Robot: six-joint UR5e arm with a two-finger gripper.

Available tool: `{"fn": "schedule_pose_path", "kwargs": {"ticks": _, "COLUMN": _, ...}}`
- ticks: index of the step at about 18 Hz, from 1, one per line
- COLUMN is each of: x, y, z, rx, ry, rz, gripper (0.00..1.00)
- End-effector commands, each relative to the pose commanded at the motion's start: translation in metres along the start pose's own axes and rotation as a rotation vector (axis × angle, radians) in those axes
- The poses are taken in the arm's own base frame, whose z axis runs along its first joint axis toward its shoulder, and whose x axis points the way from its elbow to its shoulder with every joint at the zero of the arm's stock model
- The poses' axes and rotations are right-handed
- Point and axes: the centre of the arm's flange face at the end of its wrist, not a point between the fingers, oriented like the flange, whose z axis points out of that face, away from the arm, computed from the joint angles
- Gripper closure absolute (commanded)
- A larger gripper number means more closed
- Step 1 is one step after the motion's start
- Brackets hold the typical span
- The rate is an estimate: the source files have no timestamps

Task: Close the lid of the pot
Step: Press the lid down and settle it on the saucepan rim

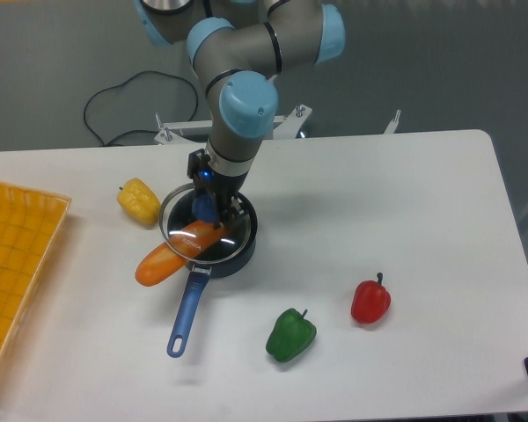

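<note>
The dark navy pot (pixel 238 253) sits left of the table's centre, its long blue handle (pixel 185 312) pointing toward the front left. An orange carrot-like vegetable (pixel 172 255) lies across the pot and sticks out over its left rim. The clear glass lid (pixel 204 230) with a thin metal rim hangs tilted over the pot's left side, resting near the vegetable. My gripper (pixel 208 206) points straight down and is shut on the lid's blue knob.
A yellow pepper (pixel 139 200) lies just left of the pot. A green pepper (pixel 290 335) and a red pepper (pixel 370 301) sit toward the front right. A yellow mesh basket (pixel 9 264) occupies the left edge. A black cable (pixel 123 97) loops behind the table.
</note>
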Motion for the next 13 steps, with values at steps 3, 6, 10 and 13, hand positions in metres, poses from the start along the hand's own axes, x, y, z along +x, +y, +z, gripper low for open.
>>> {"fn": "schedule_pose_path", "kwargs": {"ticks": 3, "x": 0.0001, "y": -0.0002, "z": 0.0000, "rx": 0.001, "ry": 0.000, "rz": 0.000, "gripper": 0.51}}
{"fn": "schedule_pose_path", "kwargs": {"ticks": 6, "x": 0.0000, "y": 0.0004, "z": 0.0014, "rx": -0.001, "ry": 0.003, "rz": -0.001, "gripper": 0.51}}
{"fn": "schedule_pose_path", "kwargs": {"ticks": 10, "x": -0.0001, "y": 0.0025, "z": 0.0028, "rx": -0.001, "ry": 0.005, "rz": 0.005, "gripper": 0.51}}
{"fn": "schedule_pose_path", "kwargs": {"ticks": 13, "x": -0.0008, "y": 0.0040, "z": 0.0025, "rx": -0.003, "ry": 0.005, "rz": 0.018, "gripper": 0.51}}
